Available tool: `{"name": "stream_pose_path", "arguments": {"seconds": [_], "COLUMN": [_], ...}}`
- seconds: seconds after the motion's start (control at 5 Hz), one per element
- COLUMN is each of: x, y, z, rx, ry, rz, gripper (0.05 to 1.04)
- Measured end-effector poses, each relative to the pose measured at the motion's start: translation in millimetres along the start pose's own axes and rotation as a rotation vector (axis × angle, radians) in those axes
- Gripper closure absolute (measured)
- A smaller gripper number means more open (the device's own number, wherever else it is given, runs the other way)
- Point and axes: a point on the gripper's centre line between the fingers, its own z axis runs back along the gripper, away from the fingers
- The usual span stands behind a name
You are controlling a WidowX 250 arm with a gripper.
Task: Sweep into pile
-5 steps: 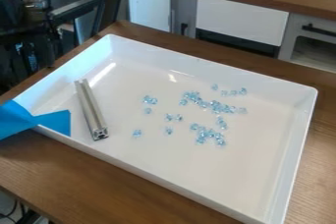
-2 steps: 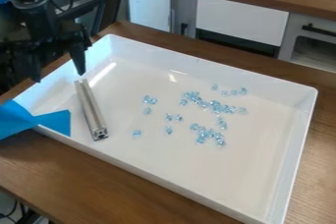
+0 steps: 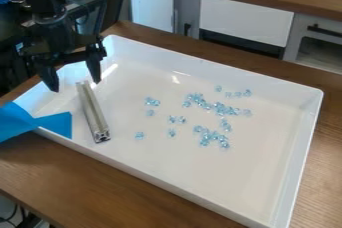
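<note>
Bar (image 3: 92, 112) at nine o'clock in the tray (image 3: 254, 172) looks stiff, probably slick metal, best pinched mid-length by the gripper (image 3: 75, 85), spread wide and empty at ten o'clock, for herding light beads (image 3: 219, 106) thickest toward three o'clock.

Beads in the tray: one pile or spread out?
Spread out. The blue beads lie across the middle of the tray in loose clumps, with a few strays nearer the metal bar.

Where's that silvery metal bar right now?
In the camera view, the metal bar lies inside the white tray, toward its left end, between the blue tape and the scattered beads.
</note>
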Motion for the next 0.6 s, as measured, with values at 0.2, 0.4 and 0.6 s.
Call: {"name": "stream_pose_path", "arguments": {"seconds": [0.2, 0.4, 0.6], "x": [-0.7, -6.1, -8.5], "y": [-1.8, -2.0, -3.3], "z": [-15.8, -29.2, -35.7], "rx": [-0.014, -0.018, -0.006], "ry": [0.015, 0.058, 0.069], "rz": [0.004, 0.000, -0.008], "gripper": [0.084, 0.084, 0.084]}}
